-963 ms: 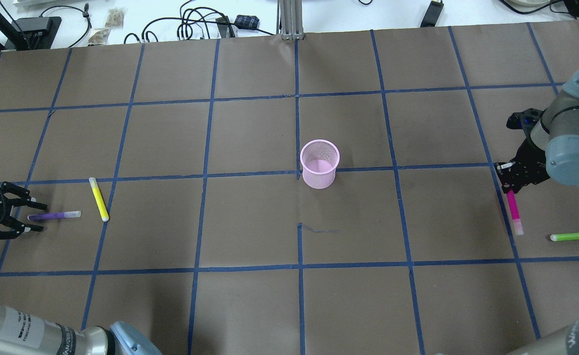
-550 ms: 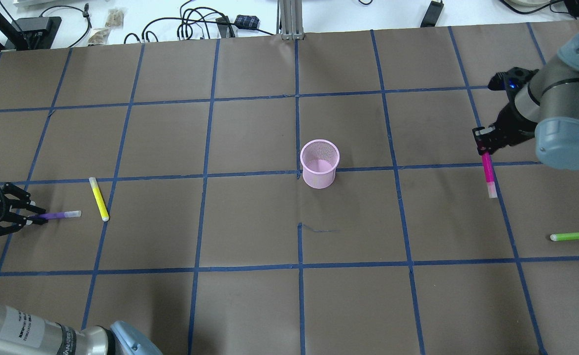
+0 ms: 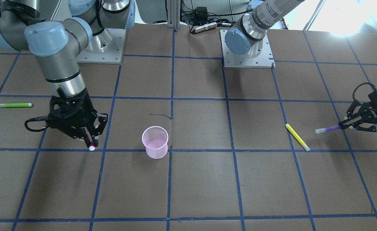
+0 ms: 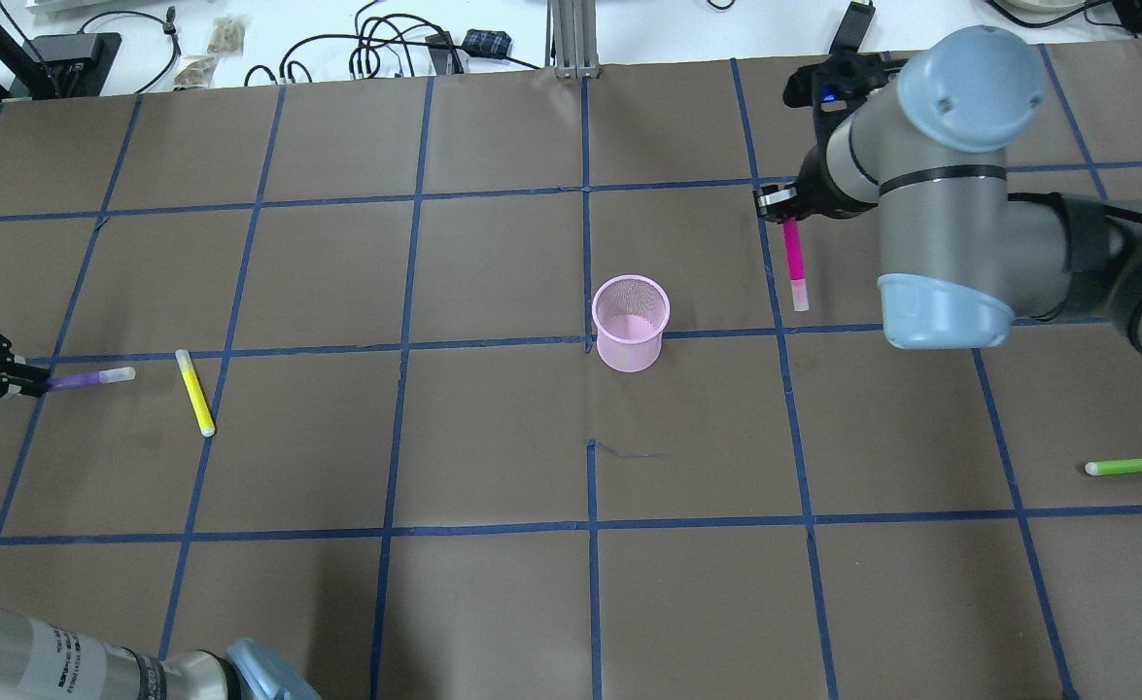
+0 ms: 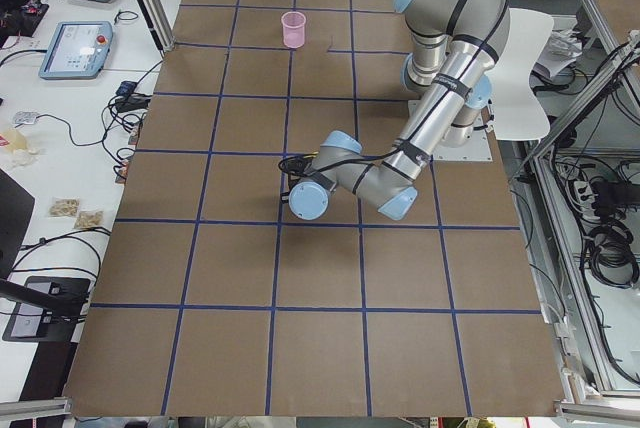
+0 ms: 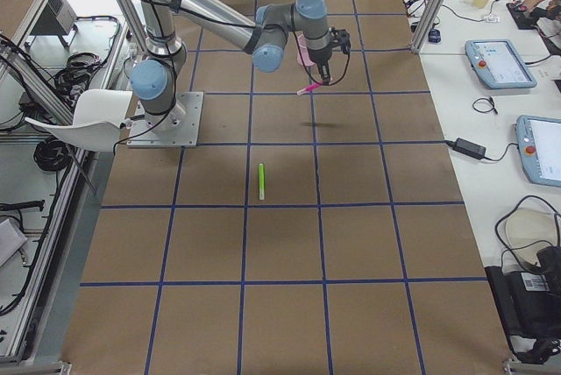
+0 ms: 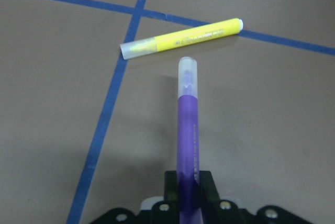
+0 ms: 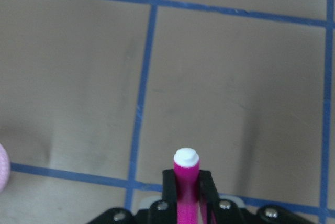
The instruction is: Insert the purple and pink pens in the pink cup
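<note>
The pink mesh cup [image 4: 631, 323] stands upright near the table's middle and also shows in the front view [image 3: 155, 142]. My right gripper [image 4: 786, 209] is shut on the pink pen [image 4: 795, 262] and holds it in the air to the cup's right, white cap end down. The right wrist view shows that pen [image 8: 186, 182] between the fingers. My left gripper [image 4: 28, 386] at the far left edge is shut on the purple pen [image 4: 89, 378], lifted off the table. The left wrist view shows the purple pen [image 7: 187, 130] sticking out from the jaws.
A yellow pen [image 4: 194, 392] lies on the table just right of the purple pen's tip. A green pen [image 4: 1136, 466] lies at the right edge. Cables and boxes [image 4: 386, 49] lie beyond the table's far edge.
My right gripper has lifted the pink pen and carried it left and away, toward the cup. My left gripper has shut on the purple pen and raised it off the table.
</note>
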